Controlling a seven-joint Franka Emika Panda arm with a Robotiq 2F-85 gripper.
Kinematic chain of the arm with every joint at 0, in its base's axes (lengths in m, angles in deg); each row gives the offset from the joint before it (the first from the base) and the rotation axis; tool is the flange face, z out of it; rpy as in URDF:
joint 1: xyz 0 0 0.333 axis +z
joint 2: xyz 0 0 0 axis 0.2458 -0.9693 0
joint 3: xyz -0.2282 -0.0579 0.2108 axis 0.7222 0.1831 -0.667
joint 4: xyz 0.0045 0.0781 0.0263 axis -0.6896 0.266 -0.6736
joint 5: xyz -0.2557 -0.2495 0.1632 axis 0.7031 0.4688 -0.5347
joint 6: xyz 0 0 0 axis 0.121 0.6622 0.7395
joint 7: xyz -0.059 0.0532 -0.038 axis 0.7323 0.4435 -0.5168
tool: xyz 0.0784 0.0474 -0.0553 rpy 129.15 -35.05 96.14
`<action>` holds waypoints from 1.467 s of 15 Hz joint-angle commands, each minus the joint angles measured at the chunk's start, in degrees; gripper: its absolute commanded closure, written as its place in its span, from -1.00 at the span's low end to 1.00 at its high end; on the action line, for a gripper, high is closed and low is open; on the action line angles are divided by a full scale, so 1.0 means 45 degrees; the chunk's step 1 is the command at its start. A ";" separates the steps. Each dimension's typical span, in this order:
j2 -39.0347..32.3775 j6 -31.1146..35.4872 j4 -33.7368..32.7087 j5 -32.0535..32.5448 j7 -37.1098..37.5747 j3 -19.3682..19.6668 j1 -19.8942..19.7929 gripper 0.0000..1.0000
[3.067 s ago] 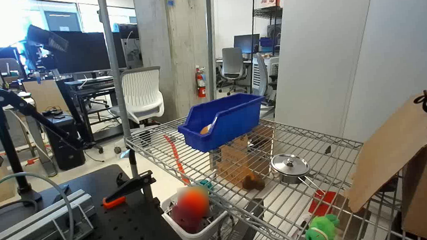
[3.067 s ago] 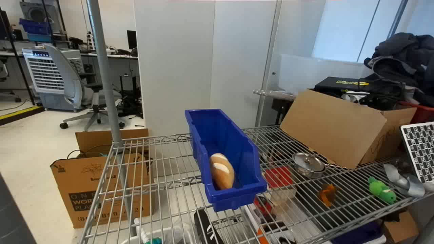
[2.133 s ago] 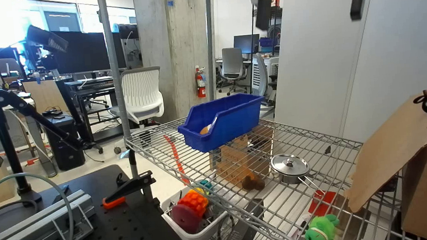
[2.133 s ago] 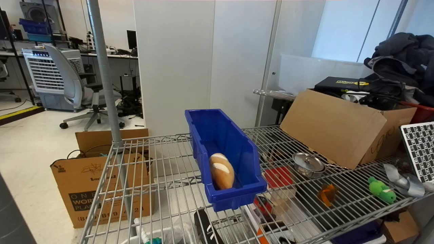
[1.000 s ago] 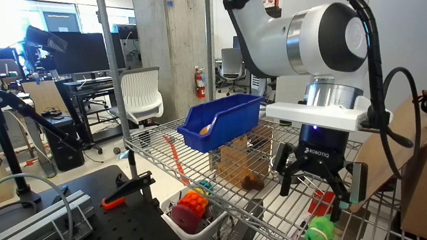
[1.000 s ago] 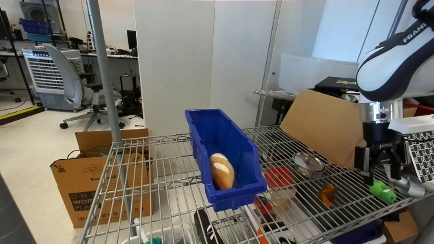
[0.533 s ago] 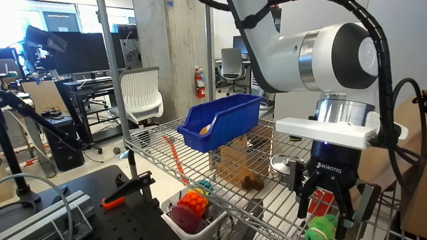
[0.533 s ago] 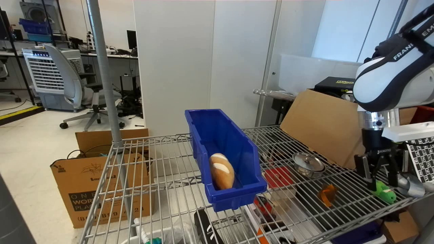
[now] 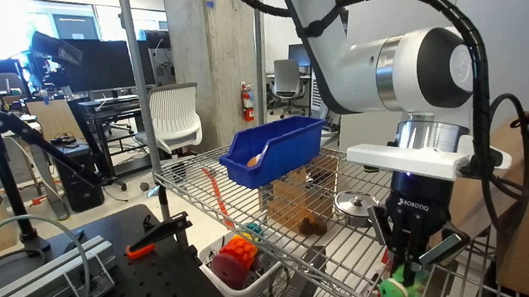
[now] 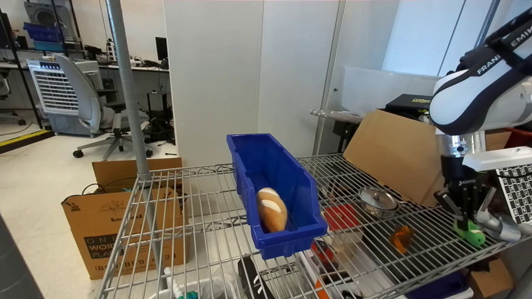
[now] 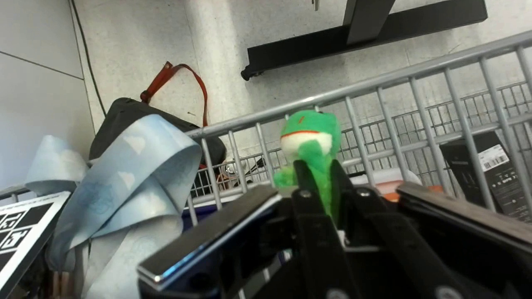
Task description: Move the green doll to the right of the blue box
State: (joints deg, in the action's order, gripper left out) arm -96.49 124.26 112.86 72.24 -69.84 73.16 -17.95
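Apparently grasp step: end effector (image 11: 319, 166) pinched on green doll (image 11: 314, 151) near shelf (image 11: 365, 85) edge, well apart from blue box (image 9: 294, 154). Next calls for lift, carry, release at box's right.

Plush green doll (image 11: 311, 124), smooth plastic blue box (image 9: 299, 152), shiny metal lid (image 10: 380, 201); blurred fingers (image 11: 306, 180) seem matt.

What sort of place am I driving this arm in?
Most likely a robotics lab: there's the Franka arm, a perforated black benchtop and a white office chair.
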 commanded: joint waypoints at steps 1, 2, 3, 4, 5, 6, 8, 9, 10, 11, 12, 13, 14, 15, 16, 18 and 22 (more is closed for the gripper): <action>0.1306 0.0316 0.0483 0.0295 -0.0128 -0.0341 0.0364 0.97; 0.1912 0.0699 0.0900 0.0328 -0.0378 -0.0598 0.0529 0.96; 0.2357 0.0940 0.1163 0.0316 -0.0635 -0.0863 0.0652 0.97; 0.2750 0.1074 0.1375 0.0269 -0.0825 -0.1163 0.0819 0.95; 0.3054 0.1272 0.1517 0.0214 -0.0925 -0.1483 0.1054 0.95; 0.3274 0.1327 0.1569 0.0187 -0.1082 -0.1814 0.1295 0.95; 0.3300 0.1314 0.1320 0.0031 -0.1535 -0.2485 0.1650 0.95; 0.3140 0.1288 0.1066 0.0004 -0.1645 -0.2740 0.1866 0.95; 0.2874 0.1040 0.0701 -0.0084 -0.1759 -0.2976 0.2039 0.95; 0.2546 0.0932 0.0323 -0.0132 -0.1750 -0.3127 0.2208 0.95; 0.2260 0.0759 0.0008 -0.0179 -0.1804 -0.3252 0.2325 0.95; 0.1998 0.1031 -0.0214 -0.0158 -0.1835 -0.3300 0.2413 0.95; 0.1623 0.0777 -0.0628 -0.0260 -0.2005 -0.3390 0.2409 0.95; 0.1298 0.0707 -0.0944 -0.0266 -0.2119 -0.3401 0.2429 0.95; 0.0924 0.0623 -0.1311 -0.0256 -0.2222 -0.3389 0.2434 0.95; 0.0130 0.0412 -0.2142 -0.0202 -0.2367 -0.3318 0.2434 0.95; -0.1297 -0.0076 -0.3776 -0.0174 -0.2608 -0.3294 0.2471 0.95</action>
State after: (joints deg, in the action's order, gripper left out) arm -97.21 127.57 103.49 72.15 -79.67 58.49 -6.83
